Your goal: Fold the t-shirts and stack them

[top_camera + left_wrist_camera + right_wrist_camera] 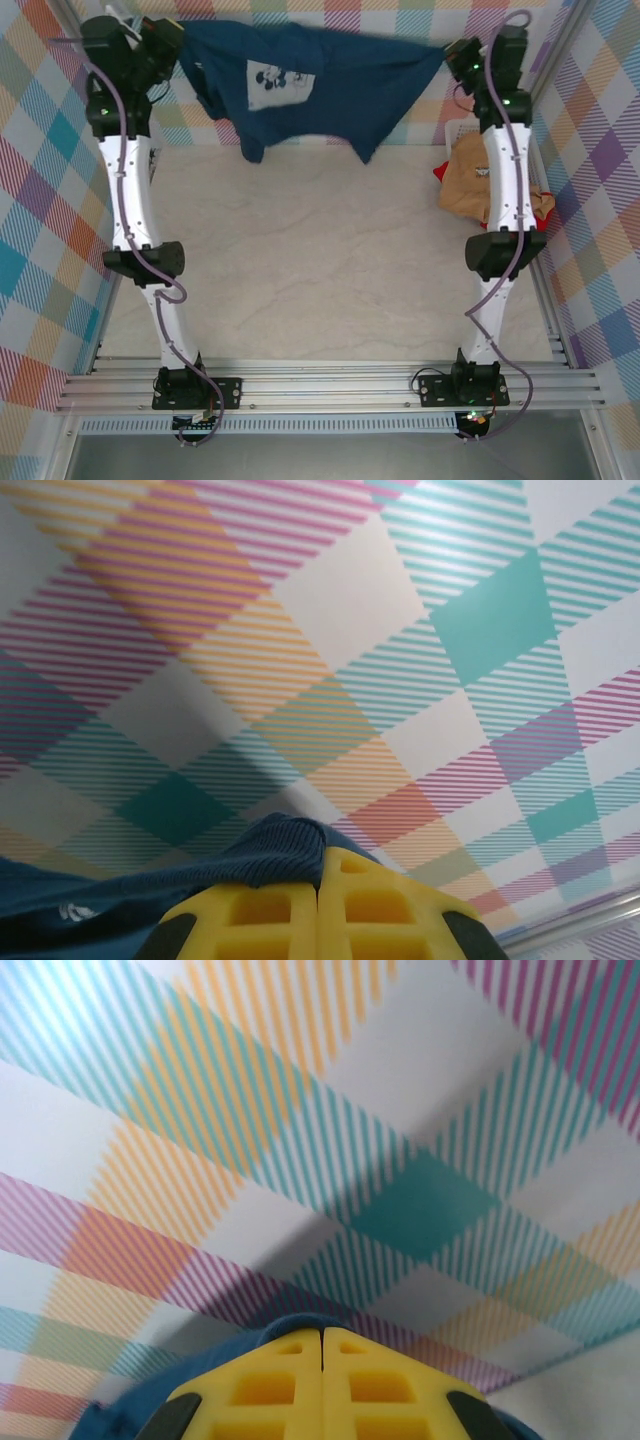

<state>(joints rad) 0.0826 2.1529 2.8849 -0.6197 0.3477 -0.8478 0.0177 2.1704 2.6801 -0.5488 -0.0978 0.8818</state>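
The worktop (320,260) lay mostly bare, pale and marbled, which left room for a spread garment. Above its far edge the navy t-shirt (330,95) hung stretched from the far-left corner to the far-right corner. Its white print faced the top camera, and a sleeve and the hem drooped toward the surface; whether they touched it could not be told. It was probably held up taut like that so the cloth would open out and hang flat before being laid down. On that reading, the folding itself was not yet begun.

The left arm (125,190) and the right arm (510,190) both reached to the far edge, each carrying one end of the shirt. The tan t-shirt (465,185) sat crumpled at the right edge, partly under the right arm. A corner of the red t-shirt (438,172) poked out on its left side. Both seemed parked there out of the way, waiting their turn.

The left jaws were pressed together, pinching the navy t-shirt. In the left wrist view a ribbed fold of it (275,845) bunched at the tips of the yellow fingers (260,915) and trailed off to the lower left. The right jaws were likewise clamped on it, the blue fabric (265,1332) peeping over their tips and down both sides.
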